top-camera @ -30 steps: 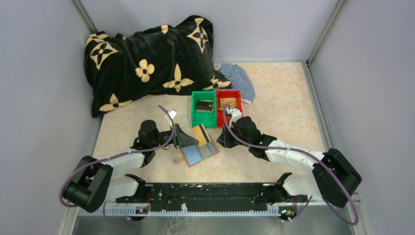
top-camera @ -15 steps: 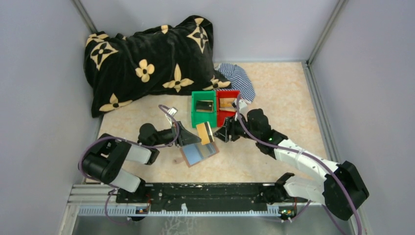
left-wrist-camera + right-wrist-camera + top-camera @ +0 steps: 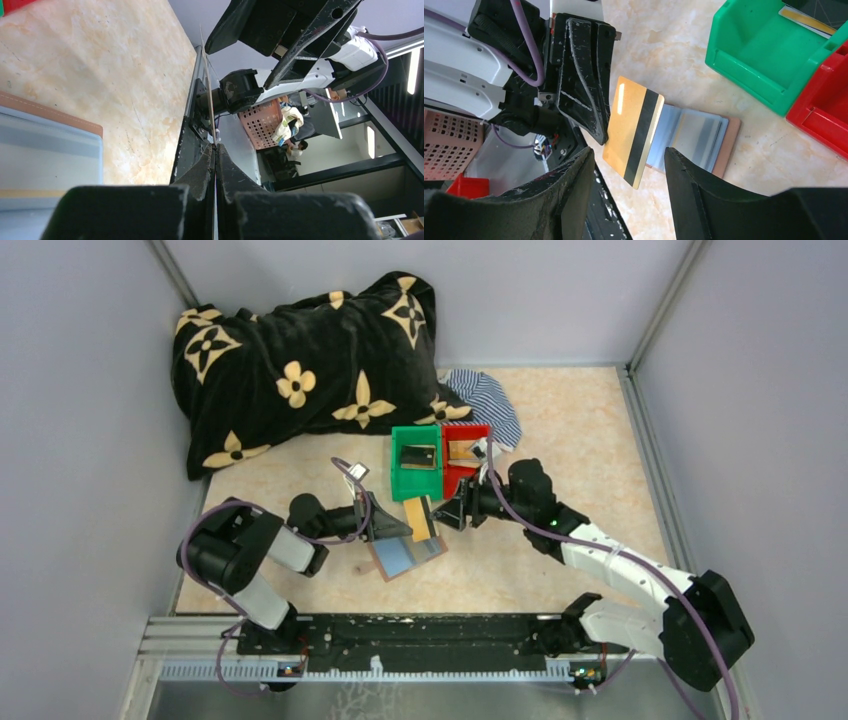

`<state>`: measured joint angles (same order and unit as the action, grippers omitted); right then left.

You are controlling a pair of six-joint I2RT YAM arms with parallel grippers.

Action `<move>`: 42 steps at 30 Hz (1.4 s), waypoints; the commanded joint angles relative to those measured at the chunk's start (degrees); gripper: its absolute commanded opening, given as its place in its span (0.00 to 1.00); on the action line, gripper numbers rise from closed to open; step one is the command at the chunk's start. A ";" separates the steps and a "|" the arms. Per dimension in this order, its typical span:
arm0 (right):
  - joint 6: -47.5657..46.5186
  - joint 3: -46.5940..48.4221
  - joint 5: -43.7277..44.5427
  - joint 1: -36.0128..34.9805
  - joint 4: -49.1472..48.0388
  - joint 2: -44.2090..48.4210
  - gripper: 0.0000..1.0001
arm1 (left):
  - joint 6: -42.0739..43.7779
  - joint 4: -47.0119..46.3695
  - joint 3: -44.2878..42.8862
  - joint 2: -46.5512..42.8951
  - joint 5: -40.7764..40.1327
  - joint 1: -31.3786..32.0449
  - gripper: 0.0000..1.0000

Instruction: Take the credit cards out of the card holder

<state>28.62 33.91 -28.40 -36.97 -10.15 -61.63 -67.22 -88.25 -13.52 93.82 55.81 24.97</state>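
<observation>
- Over the open card holder [image 3: 405, 556], which lies flat on the table [image 3: 560, 440] just in front of the green bin [image 3: 415, 487], my left gripper [image 3: 396, 524] is pinched tight on one long edge of a gold credit card [image 3: 633, 130] with a black stripe. The card is held clear of the pockets.
- From the left wrist I see the two fingers pressed together, with the card showing as a thin line, edge-on, running out from between them.
- The change in the last second is on the other side. My right gripper [image 3: 450, 516] has risen beside the card, and its jaws have gone from nearly closed to wide apart.
- From the right wrist, those spread fingers frame the card's free end. As far as I can tell they are not touching it.
- My left arm has folded back at the elbow, but the card has barely shifted.
- I read this as a handover about to happen: the right closes on the card, then the left lets go.
- Several more credit cards [image 3: 417, 456] lie in the bins, more than one in each, so the job looks well under way.
- I cannot tell whether the holder's blue-grey pockets hide any others.
</observation>
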 commanded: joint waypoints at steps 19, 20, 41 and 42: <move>1.84 -0.49 -3.00 0.36 -9.44 -2.61 0.54 | -2.89 -14.15 -1.43 -4.62 1.71 0.93 0.00; 1.65 -0.59 -2.70 0.38 -9.20 -2.55 0.54 | -2.92 -14.17 -1.42 -4.81 1.67 0.88 0.00; 4.27 -1.82 -5.79 0.41 -12.74 -2.65 0.15 | -1.97 -14.17 -3.18 -2.26 0.52 2.33 0.00; 4.13 -1.86 -5.72 0.39 -12.33 -2.44 0.12 | -1.85 -14.21 -3.16 -2.04 0.38 2.31 0.00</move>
<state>32.69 32.49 -33.17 -36.95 -19.38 -65.32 -69.84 -88.27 -15.68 90.67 56.60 26.98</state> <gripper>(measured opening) 0.169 0.005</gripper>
